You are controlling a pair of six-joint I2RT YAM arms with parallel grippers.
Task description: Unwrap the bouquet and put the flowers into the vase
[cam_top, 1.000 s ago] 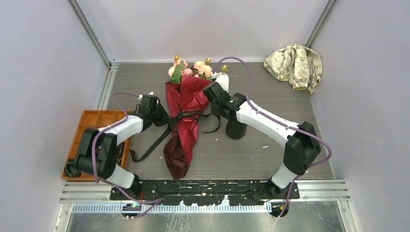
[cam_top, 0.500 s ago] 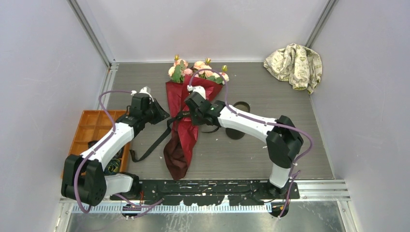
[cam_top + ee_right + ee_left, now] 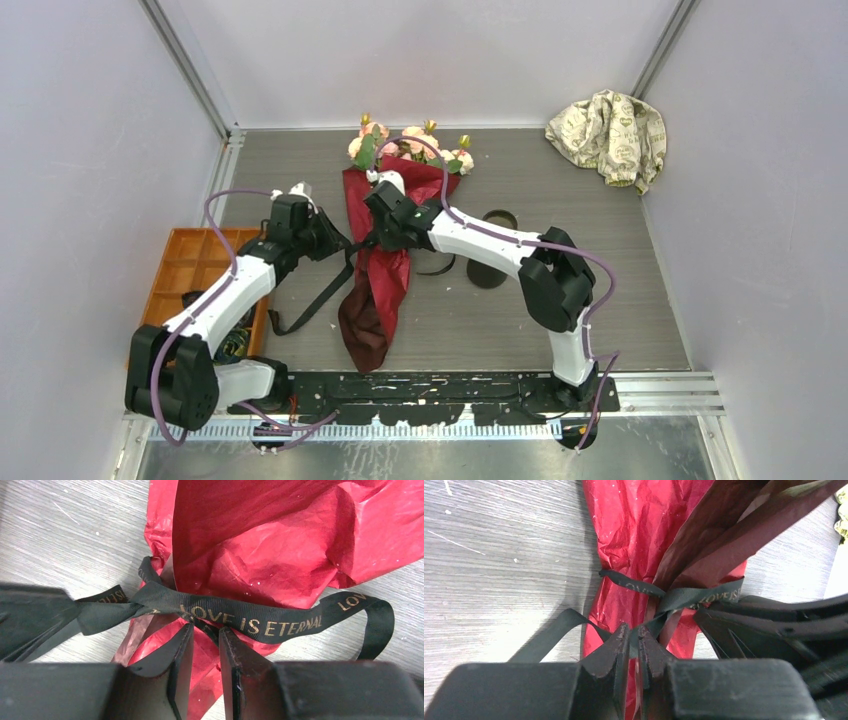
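The bouquet (image 3: pixel 385 275) lies along the middle of the table in dark red paper (image 3: pixel 260 540), with its flowers (image 3: pixel 410 145) at the far end. A black ribbon (image 3: pixel 250 617) with gold lettering ties its waist, and one tail trails off to the near left. My left gripper (image 3: pixel 634 632) is shut on a strand of that ribbon just left of the knot. My right gripper (image 3: pixel 206 630) hovers at the knot from the right, jaws a narrow gap apart, with a thin strand between its tips. The black vase (image 3: pixel 488 273) stands right of the bouquet, partly crossed by my right arm.
An orange compartment tray (image 3: pixel 185 265) sits at the left edge beside my left arm. A beige patterned cloth (image 3: pixel 608 135) is bunched in the far right corner. Walls close the table on three sides.
My right arm has swung left from beside the vase to the bouquet's tied waist. My left gripper has stayed on the ribbon while that arm's elbow dropped back.
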